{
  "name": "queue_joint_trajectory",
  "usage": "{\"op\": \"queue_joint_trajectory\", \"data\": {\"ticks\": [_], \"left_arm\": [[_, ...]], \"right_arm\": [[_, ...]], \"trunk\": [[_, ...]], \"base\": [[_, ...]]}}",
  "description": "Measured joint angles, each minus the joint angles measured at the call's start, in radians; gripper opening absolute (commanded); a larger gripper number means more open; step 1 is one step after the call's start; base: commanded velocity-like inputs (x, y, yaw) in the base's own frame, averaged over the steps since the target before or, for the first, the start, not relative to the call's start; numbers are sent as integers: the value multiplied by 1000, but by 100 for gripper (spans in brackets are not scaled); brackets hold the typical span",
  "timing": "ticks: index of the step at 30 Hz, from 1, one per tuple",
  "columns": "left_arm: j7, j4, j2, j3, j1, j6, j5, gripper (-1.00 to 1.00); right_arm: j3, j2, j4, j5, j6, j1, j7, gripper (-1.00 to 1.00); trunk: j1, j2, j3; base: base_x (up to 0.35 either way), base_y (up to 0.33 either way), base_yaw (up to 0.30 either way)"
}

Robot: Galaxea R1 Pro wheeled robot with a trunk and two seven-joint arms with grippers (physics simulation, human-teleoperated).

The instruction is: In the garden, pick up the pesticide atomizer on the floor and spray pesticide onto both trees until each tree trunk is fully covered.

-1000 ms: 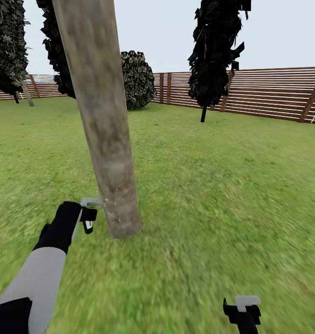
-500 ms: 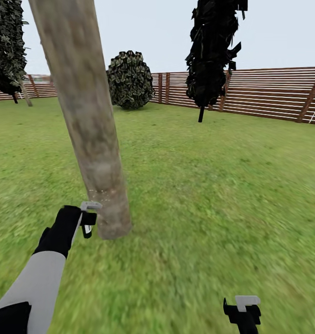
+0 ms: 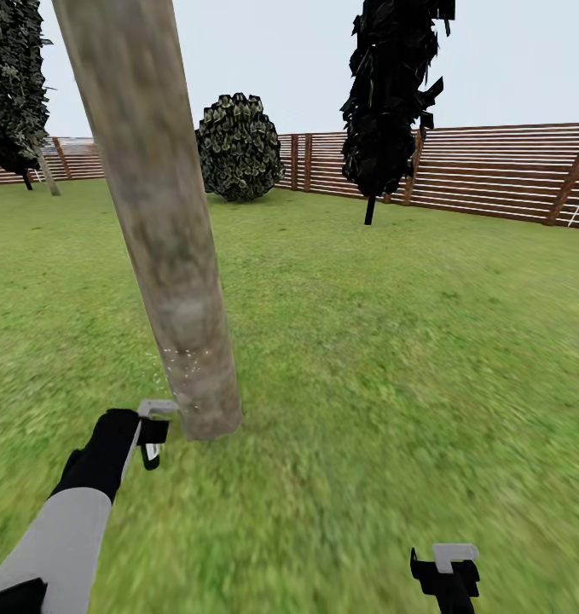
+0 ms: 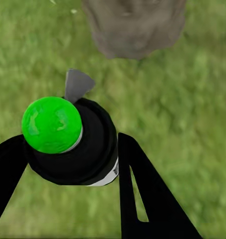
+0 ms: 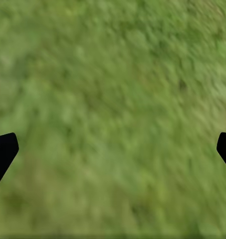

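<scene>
Left gripper [image 4: 68,164], two black fingers, clamped on the pesticide atomizer [image 4: 75,142], a black round-bodied sprayer with a bright green cap and a grey trigger tab; in the head view the atomizer [image 3: 153,426] sits low, just beside the foot of the tree trunk [image 3: 157,230], a thick mottled grey-brown and beige column leaning slightly leftward toward its top. Pale specks dot the trunk's lower part near the nozzle. From the left wrist, the trunk base [image 4: 135,25] lies ahead of the sprayer, apart from it. Right gripper [image 5: 113,149]: two black fingertips at the frame's opposite edges, spread wide, nothing between them, blurry green grass floor [image 5: 113,99] beneath; in the head view it hangs low at the right [image 3: 447,576]. Counted: one thick trunk close by, a second pale slanted trunk [image 3: 47,175] far at the left, one dark thin-stemmed tree [image 3: 391,94], one round broad-leaved bush [image 3: 238,147]. Ground is lawn [image 3: 391,341] throughout. A brown horizontal-slat wooden fence [image 3: 494,170] bounds the garden under a grey sky.
</scene>
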Motion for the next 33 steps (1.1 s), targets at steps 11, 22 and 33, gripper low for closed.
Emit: {"op": "queue_joint_trajectory", "data": {"ticks": [11,22,33], "left_arm": [[6,11,-10,13,19,-2,12,-100],[10,15,-61,11,20,-16,7,-100],[9,23,-47,16,42,-16,3,-100]], "right_arm": [[0,2,0,0,0,0,-1,100],[0,1,-1,0,0,0,-2,100],[0,2,1,-2,0,0,-2,100]], "trunk": [[0,0,0],[0,0,0],[0,0,0]], "base": [[1,-2,58],[117,-221,25],[-26,-278,114]]}}
